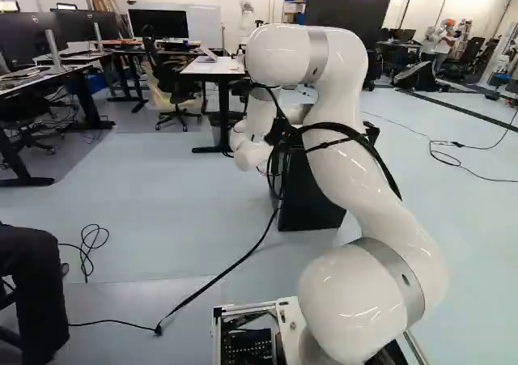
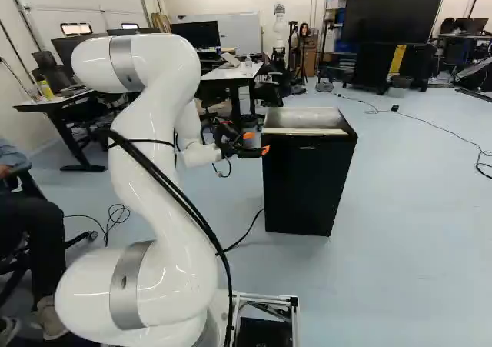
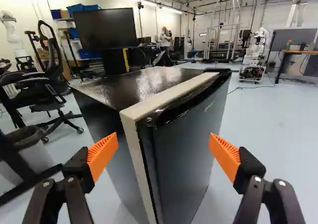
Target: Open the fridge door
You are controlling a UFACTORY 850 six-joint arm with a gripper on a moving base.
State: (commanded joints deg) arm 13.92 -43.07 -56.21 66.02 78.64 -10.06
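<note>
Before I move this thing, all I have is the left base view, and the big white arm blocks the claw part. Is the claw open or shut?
Observer: Open. In the wrist view, the two orange-padded fingers of the gripper stand wide apart.

Operator: Oh, nice! And that black box behind the arm, what is the claw pointing at on it?

Observer: In the wrist view, the cream strip along the edge of the fridge door lies ahead, in line with the gap between those fingers.
</note>
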